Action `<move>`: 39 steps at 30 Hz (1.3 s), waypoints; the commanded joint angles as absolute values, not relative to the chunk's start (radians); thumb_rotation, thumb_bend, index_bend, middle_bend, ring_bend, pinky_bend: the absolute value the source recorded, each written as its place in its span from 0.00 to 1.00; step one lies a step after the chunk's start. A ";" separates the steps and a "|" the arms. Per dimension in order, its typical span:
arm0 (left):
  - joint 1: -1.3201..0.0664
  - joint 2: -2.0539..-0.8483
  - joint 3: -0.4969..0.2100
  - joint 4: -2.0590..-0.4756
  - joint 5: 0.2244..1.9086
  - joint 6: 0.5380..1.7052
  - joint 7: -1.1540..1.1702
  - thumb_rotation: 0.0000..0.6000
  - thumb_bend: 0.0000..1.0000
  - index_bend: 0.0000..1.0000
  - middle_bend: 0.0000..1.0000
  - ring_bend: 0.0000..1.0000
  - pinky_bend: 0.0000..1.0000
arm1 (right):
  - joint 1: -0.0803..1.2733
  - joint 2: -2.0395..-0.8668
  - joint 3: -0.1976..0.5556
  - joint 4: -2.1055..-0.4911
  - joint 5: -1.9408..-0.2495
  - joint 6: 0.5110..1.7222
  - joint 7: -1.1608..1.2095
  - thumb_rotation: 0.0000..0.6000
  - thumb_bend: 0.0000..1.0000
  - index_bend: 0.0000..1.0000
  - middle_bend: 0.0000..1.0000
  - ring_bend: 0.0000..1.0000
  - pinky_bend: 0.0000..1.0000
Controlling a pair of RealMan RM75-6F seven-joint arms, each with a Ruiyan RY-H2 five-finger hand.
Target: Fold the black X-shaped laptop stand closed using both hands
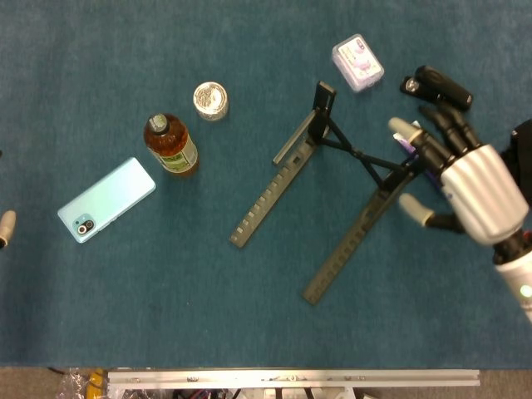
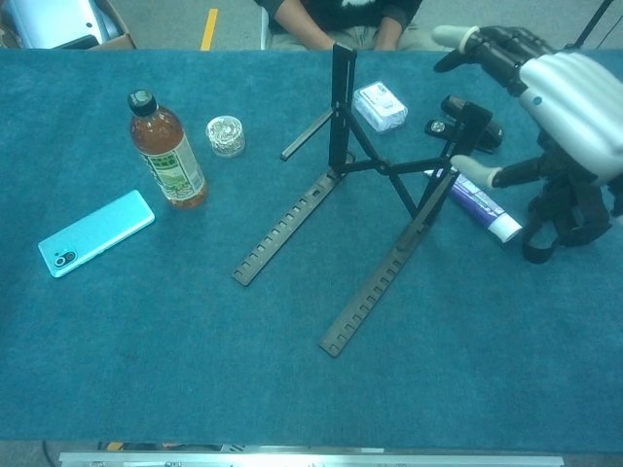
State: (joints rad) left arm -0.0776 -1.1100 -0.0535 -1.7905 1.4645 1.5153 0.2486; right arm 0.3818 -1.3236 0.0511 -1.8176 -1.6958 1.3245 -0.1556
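The black X-shaped laptop stand (image 1: 332, 191) sits spread open on the blue cloth, its two notched rails pointing toward the front left. In the chest view the stand (image 2: 384, 185) has both uprights raised. My right hand (image 1: 461, 179) hovers just right of the right upright with fingers spread and thumb out, holding nothing. The chest view shows this hand (image 2: 565, 97) above and right of the upright's top, its thumb tip overlapping the upright. Only a pale fingertip (image 1: 6, 225) of my left hand shows at the far left edge.
A tea bottle (image 1: 170, 143), a mint phone (image 1: 106, 199) and a small round jar (image 1: 210, 100) lie left of the stand. A white box (image 1: 358, 62) and a black gadget (image 1: 436, 86) lie behind it. A purple tube (image 2: 477, 206) lies under my right hand.
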 commanded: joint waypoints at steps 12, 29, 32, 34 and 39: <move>-0.072 -1.103 -0.050 -1.792 1.479 1.527 0.237 1.00 0.28 0.19 0.17 0.14 0.14 | 0.483 -1.333 -0.018 -1.974 -1.684 1.093 -0.040 1.00 0.25 0.04 0.21 0.06 0.06; -0.055 -1.082 -0.050 -1.793 1.473 1.544 0.229 1.00 0.28 0.19 0.17 0.14 0.14 | 0.651 -1.545 0.140 -1.869 -1.396 0.878 0.122 1.00 0.26 0.04 0.21 0.06 0.06; -0.055 -1.080 -0.050 -1.793 1.471 1.543 0.230 1.00 0.28 0.19 0.17 0.14 0.14 | 0.664 -1.571 0.160 -1.845 -1.371 0.876 0.137 1.00 0.26 0.04 0.21 0.06 0.06; -0.055 -1.079 -0.051 -1.794 1.469 1.541 0.230 1.00 0.28 0.19 0.17 0.14 0.14 | 0.672 -1.589 0.172 -1.827 -1.356 0.878 0.144 1.00 0.26 0.04 0.21 0.06 0.06; -0.054 -1.080 -0.051 -1.789 1.465 1.541 0.228 1.00 0.28 0.19 0.17 0.14 0.14 | 0.688 -1.622 0.193 -1.778 -1.320 0.886 0.136 1.00 0.26 0.04 0.21 0.06 0.06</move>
State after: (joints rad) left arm -0.0536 -1.0801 -0.0513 -1.7893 1.4652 1.5406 0.2279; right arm 0.6810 -1.6115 0.1845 -1.7917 -1.3318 0.8829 0.1392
